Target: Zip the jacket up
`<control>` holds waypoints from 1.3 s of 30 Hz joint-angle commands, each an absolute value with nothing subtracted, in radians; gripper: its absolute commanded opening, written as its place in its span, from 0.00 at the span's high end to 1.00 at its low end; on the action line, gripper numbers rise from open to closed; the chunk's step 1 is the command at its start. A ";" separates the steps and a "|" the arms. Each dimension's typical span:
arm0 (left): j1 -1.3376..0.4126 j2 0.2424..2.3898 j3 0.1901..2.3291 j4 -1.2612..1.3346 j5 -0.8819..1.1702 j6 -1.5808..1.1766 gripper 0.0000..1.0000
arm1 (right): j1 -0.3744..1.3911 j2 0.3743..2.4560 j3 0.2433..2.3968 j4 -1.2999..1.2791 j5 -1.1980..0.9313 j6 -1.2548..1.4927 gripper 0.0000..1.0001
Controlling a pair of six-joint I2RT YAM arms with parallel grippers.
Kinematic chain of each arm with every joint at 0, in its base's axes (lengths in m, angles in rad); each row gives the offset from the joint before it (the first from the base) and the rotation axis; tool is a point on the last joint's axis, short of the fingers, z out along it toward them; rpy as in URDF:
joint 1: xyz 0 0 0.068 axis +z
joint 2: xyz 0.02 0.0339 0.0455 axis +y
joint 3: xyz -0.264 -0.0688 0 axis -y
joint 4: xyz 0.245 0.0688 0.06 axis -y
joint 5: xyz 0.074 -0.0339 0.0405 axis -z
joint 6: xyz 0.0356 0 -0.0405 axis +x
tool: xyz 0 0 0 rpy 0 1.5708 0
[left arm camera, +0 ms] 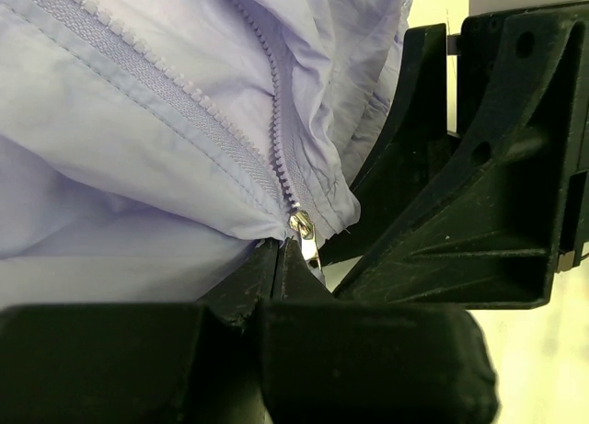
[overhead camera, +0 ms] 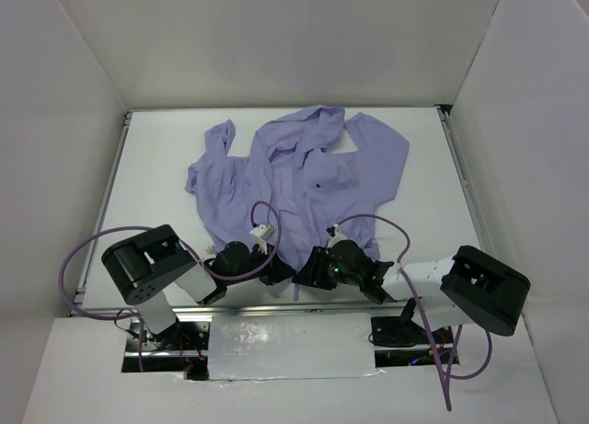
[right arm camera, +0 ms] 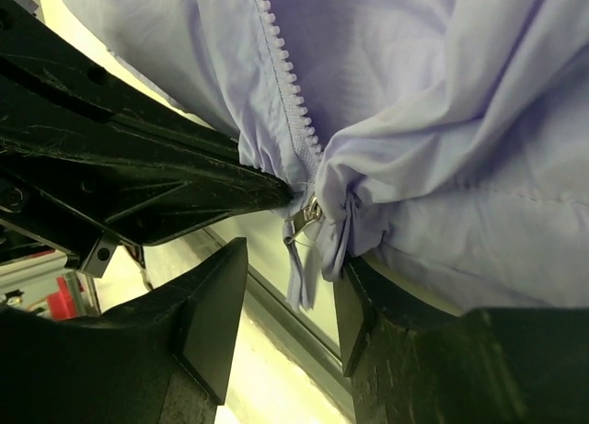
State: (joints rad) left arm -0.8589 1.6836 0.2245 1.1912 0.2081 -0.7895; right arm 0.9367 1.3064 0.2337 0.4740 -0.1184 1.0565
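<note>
The jacket (overhead camera: 294, 171) is spread, crumpled, on the white surface (overhead camera: 433, 231), with its hem drawn to the near edge between the arms. The hem just below the zipper slider (left arm camera: 302, 231) is pinched by the left claw (left arm camera: 276, 263), its fingers pressed together on the fabric. The right claw (right arm camera: 293, 272) is spread just beside it, with a fold of hem hanging between its fingers. The zipper teeth are parted above the slider.

The jacket (overhead camera: 304, 166) is plain lavender, unpatterned, its zip teeth (right arm camera: 285, 74) the same lavender. At the jacket's hem the slider (left arm camera: 302, 229) is silver. Beside the hem my left gripper (left arm camera: 281, 258) and right gripper (right arm camera: 290, 268) are black; under the jacket the table (overhead camera: 156, 148) is white.
</note>
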 commanded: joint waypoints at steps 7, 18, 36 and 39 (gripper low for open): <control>-0.857 1.704 0.242 1.296 0.232 -0.790 1.00 | 0.957 1.356 0.209 0.597 -0.123 1.132 0.55; -0.857 1.710 0.242 1.310 0.229 -0.793 1.00 | 1.023 1.322 0.166 0.568 -0.031 1.288 0.52; -0.857 1.704 0.232 1.328 0.233 -0.795 1.00 | 1.049 1.417 0.193 0.638 0.071 1.344 0.66; -0.857 1.706 0.229 1.332 0.233 -0.796 1.00 | 1.049 1.405 0.189 0.635 0.066 1.348 0.73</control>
State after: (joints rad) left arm -0.8589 1.7020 0.2245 1.2427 0.2150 -0.7929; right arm 1.0412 1.4006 0.1806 0.6411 0.0345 1.3499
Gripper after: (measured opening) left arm 0.042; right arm 0.291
